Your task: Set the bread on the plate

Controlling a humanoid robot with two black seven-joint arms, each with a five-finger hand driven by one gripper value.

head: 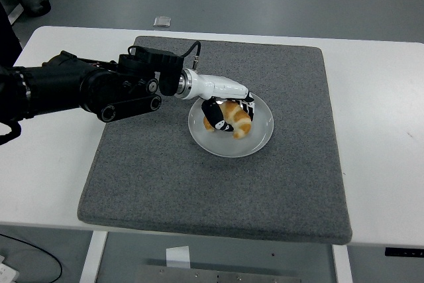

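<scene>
White table, grey mat across the middle, white plate sitting on the mat just right of centre. Left arm reaches in over the mat, left hand down over the plate; right arm not in shot. Bread, a croissant, sits over the plate's left-centre, looks to be resting on it but contact's hard to confirm. Fingers curled round it, wrapping its left side and far end, so it's gripped, not let go yet. Handling, my read: light, soft, flaky crust, squashes easily, so gentle hold across the thick middle, not the thin tips. Next: ease fingers apart, lift clear w/o dragging it.
</scene>
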